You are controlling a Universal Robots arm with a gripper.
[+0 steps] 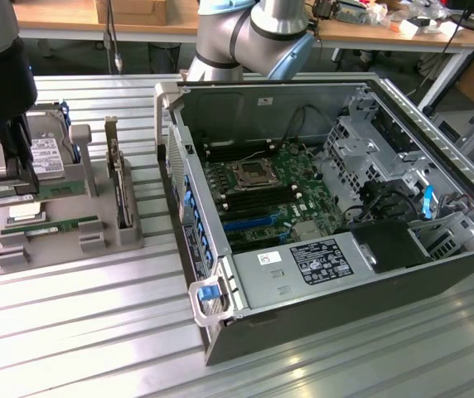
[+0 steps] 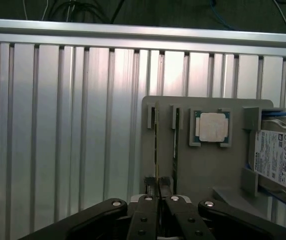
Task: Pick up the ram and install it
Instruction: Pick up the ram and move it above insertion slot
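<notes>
The ram (image 1: 55, 191) is a thin green stick lying lengthwise over the grey parts tray (image 1: 125, 236) at the exterior view's left. My gripper (image 1: 9, 178) is shut on it near its middle. From the wrist I see the ram (image 2: 156, 145) edge-on, pinched between my two black fingers (image 2: 150, 192); the gripper (image 2: 157, 186) sits right over the tray. Whether the stick has left its holder I cannot tell. The open computer case (image 1: 469, 178) lies to the exterior view's right, its motherboard (image 1: 262, 186) with dark memory slots exposed.
A second green stick (image 1: 67, 224) (image 2: 174, 150) rests in the tray beside the held one. The tray also carries a processor chip (image 2: 212, 127), a hard drive (image 1: 46, 153) (image 2: 275, 160) and an upright dark card (image 1: 121, 186). Everything stands on a ribbed metal table (image 1: 96, 332).
</notes>
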